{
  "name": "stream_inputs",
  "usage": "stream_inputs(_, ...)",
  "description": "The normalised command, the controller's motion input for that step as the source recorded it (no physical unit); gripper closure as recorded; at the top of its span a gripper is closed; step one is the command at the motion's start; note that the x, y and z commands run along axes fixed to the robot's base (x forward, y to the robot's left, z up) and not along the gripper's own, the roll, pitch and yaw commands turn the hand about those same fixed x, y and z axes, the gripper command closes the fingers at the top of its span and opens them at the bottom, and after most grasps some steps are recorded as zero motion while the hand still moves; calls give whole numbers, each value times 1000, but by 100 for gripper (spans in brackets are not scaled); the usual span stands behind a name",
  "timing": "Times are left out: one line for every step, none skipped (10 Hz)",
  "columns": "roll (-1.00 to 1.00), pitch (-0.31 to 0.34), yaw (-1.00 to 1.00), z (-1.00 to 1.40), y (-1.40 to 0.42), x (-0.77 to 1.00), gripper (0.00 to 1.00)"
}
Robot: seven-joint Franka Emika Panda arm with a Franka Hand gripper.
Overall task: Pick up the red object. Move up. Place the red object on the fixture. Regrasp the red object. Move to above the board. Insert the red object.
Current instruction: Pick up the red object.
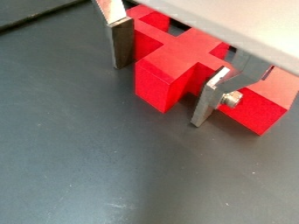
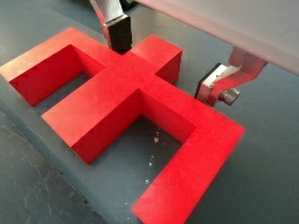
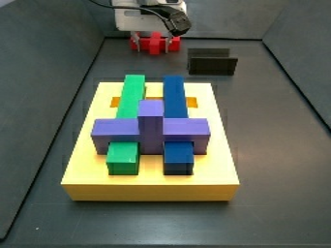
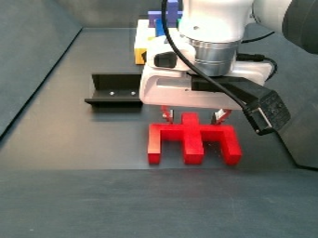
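The red object (image 2: 117, 105) is a comb-shaped block with several prongs, lying flat on the dark floor; it also shows in a wrist view (image 1: 176, 70) and in both side views (image 3: 154, 42) (image 4: 192, 144). My gripper (image 2: 163, 61) is open and straddles the red object's middle prong, one finger (image 1: 121, 39) on each side with small gaps, tips near the floor. In a side view the gripper (image 4: 192, 116) stands directly over the red object. The fixture (image 4: 114, 91) stands on the floor beside it. The yellow board (image 3: 155, 145) carries blue, green and purple pieces.
The fixture also shows in a side view (image 3: 212, 64), next to the red object. Dark walls enclose the floor. The board shows behind the arm in a side view (image 4: 147, 42). A cable loops beside the gripper body (image 4: 261, 102).
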Motion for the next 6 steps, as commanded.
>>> stream_inputs(-37, 0, 0, 11, 0, 69, 0)
stream_inputs(-20, 0, 0, 31, 0, 37, 0)
stream_inputs(-50, -20, 0, 120, 0, 0, 0)
stream_inputs(-60, -37, 0, 169, 0, 0, 0)
stream_inputs(-10, -33, 0, 86, 0, -40, 0)
stream_inputs(0, 0, 0, 0, 0, 0, 0)
